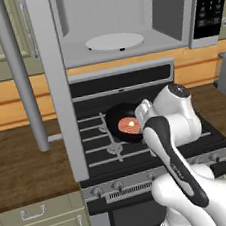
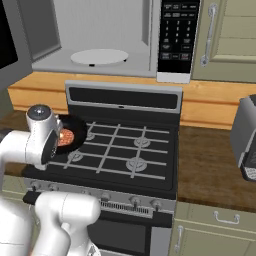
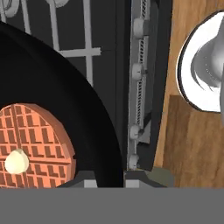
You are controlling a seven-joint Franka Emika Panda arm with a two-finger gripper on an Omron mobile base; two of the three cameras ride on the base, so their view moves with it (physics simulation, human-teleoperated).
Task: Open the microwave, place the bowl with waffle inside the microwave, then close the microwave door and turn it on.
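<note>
The gripper (image 1: 141,112) is clamped on the rim of the black bowl (image 1: 117,118), jaws drawn narrow on that edge. In the hand view the two dark fingertips (image 3: 87,180) rise at the bottom, one on either side of the bowl's rim.

Landmark for all positions below: the gas stove (image 2: 125,150).

- Bowl — held above the stove's front left burner area, tilted so its inside faces partly toward the left base camera. In the right base view the bowl (image 2: 75,131) is partly hidden behind the arm's wrist.
- Waffle (image 1: 129,126) — lies inside the bowl, round and orange with a grid pattern; in the hand view a pale lump sits on the waffle (image 3: 39,140).
- Microwave (image 2: 110,37) — mounted directly above the stove, cavity exposed, with the white turntable plate (image 1: 114,41) on its floor. The dark keypad panel (image 2: 178,32) is at the cavity's right.
- Microwave door (image 1: 56,87) — swung fully open to the left of the stove, seen edge-on in the left base view, with its long grey bar handle (image 1: 19,77) further left.
- Toaster (image 2: 245,140) — on the wooden counter (image 2: 210,165) to the right of the stove.
- Stove knobs (image 3: 136,70) — in a row along the stove's front edge.
</note>
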